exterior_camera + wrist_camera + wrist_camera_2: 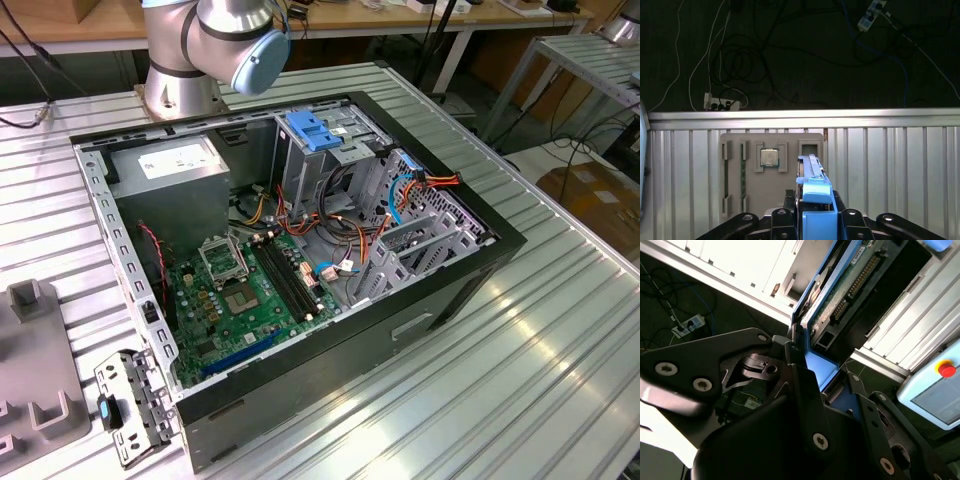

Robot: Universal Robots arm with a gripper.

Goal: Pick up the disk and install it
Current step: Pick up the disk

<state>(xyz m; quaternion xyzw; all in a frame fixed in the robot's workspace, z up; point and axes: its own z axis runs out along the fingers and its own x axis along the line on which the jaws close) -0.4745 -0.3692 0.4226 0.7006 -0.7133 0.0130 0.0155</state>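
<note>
Blue plastic frames your disk (815, 192), its green circuit board (850, 287) bared in the second wrist view; your gripper (816, 225) has its jaws clamped on it.

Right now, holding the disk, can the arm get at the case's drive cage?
Probably yes: the gripper holds the disk, the case lies open, nothing covers the drive cage, though cables run beside it.

Exterior view, centre: one open computer case (300, 410); one motherboard (232, 300); one power supply (175, 172); one light-blue latch plate (315, 131). First wrist view: one disk (815, 196); one processor (770, 158); two power strips (720, 104).
</note>
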